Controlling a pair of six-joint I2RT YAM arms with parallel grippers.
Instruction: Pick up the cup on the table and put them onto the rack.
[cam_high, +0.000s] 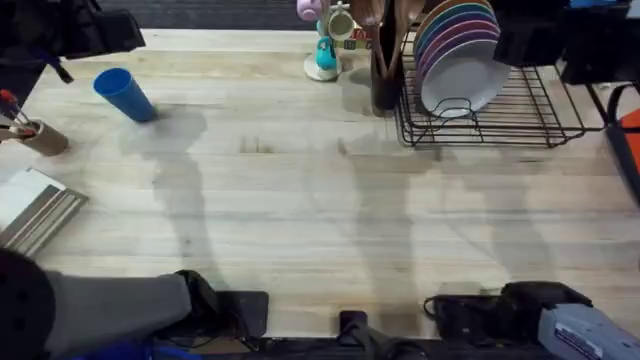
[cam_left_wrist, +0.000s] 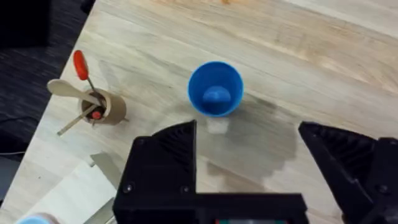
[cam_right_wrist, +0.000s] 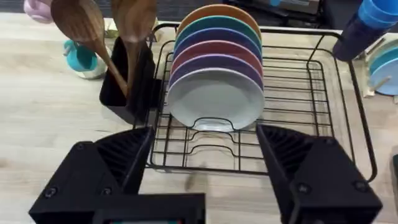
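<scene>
The bright-blue cup (cam_high: 124, 95) stands mouth-up on the pale wooden table (cam_high: 330, 200) at the far left. In the left wrist view the cup (cam_left_wrist: 215, 88) sits just beyond my left gripper (cam_left_wrist: 249, 165), which is open, above the table, and holds nothing. At the far right stands the black wire rack (cam_high: 540, 125), holding a row of coloured plates and a white plate (cam_high: 462, 75). My right gripper (cam_right_wrist: 205, 171) hangs open and empty just in front of the rack (cam_right_wrist: 311, 93), facing the white plate (cam_right_wrist: 214, 99).
Left of the cup is a cardboard tube of utensils (cam_high: 35, 135) (cam_left_wrist: 99, 107), with flat boards (cam_high: 35, 210) nearer the front. A teal mug tree (cam_high: 325, 50) and a black caddy of wooden spoons (cam_high: 385, 70) (cam_right_wrist: 127, 81) stand beside the rack's left end.
</scene>
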